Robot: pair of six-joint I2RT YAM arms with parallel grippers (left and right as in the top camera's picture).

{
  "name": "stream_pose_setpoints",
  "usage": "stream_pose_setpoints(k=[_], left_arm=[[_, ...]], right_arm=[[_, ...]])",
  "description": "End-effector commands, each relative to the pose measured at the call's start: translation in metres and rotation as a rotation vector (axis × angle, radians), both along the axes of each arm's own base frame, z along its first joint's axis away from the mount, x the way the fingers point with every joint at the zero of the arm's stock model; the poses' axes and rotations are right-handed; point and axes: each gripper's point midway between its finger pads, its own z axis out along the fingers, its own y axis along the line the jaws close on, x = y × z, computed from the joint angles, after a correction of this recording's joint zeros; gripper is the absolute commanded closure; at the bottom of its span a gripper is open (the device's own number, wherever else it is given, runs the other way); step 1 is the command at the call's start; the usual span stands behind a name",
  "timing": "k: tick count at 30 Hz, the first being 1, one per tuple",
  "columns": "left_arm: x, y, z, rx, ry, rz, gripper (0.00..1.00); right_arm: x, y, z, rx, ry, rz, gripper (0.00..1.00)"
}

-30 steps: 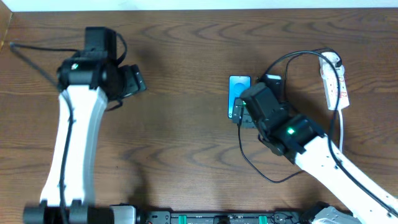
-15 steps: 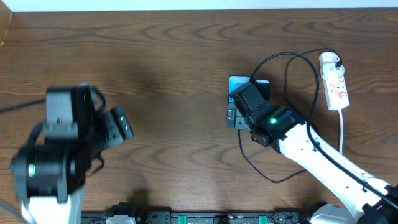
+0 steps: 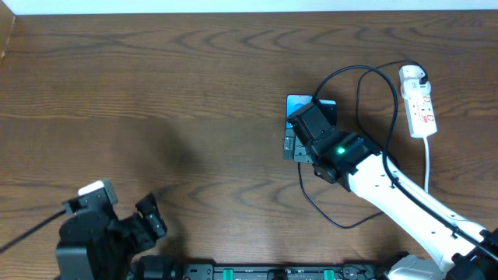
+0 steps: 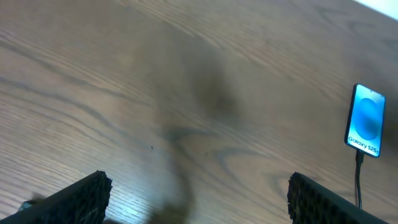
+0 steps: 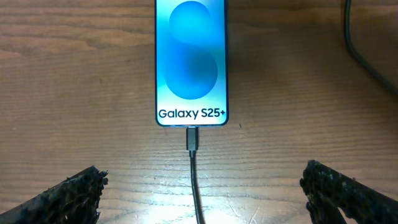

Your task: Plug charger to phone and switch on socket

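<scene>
Right gripper [image 5: 205, 198] hangs over the near end of the phone [image 5: 191, 62], its two fingers spread wide to either side and nothing between them but bare wood and the black lead. The phone lies flat on the worktop [image 3: 194, 93], a little right of centre, screen up and glowing blue with "Galaxy S25+" across the bottom. The charger [image 5: 194, 180] has its small tip pushed into the phone's bottom edge. From above, its thin black cable leaves the phone, curls round on the wood near the right arm, then loops up and across to a white plug head [image 3: 412, 75] sitting at the far end of the socket [image 3: 420, 113]. That socket is a narrow white strip with red marks, lying well to the right of the phone, its own white lead [image 3: 428, 167] trailing toward the near edge. I cannot tell which way its switch is set. Over at the near left corner, the left gripper [image 4: 199, 202] is likewise spread wide and carries nothing, far from everything else.
</scene>
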Motion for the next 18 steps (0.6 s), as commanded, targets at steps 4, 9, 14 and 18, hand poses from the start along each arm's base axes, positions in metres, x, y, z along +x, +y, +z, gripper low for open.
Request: stream_pose_setpoints(k=[4, 9, 14, 18], left_arm=[[-0.0034, 0.0018, 0.0045, 0.007, -0.049, 0.008, 0.10], [-0.0034, 0.0019, 0.0044, 0.007, -0.048, 0.008, 0.09], [-0.0036, 0.0019, 0.0042, 0.007, -0.047, 0.008, 0.09], [-0.0036, 0.0019, 0.0042, 0.007, -0.047, 0.008, 0.09]], right_arm=[[0.0006, -0.0036, -0.0031, -0.008, 0.003, -0.020, 0.01], [0.0000, -0.0041, -0.0035, -0.010, 0.007, -0.020, 0.01], [0.0013, -0.0032, -0.0027, -0.006, 0.000, -0.020, 0.01], [0.0078, 0.0008, 0.0007, 0.012, -0.029, -0.022, 0.01]])
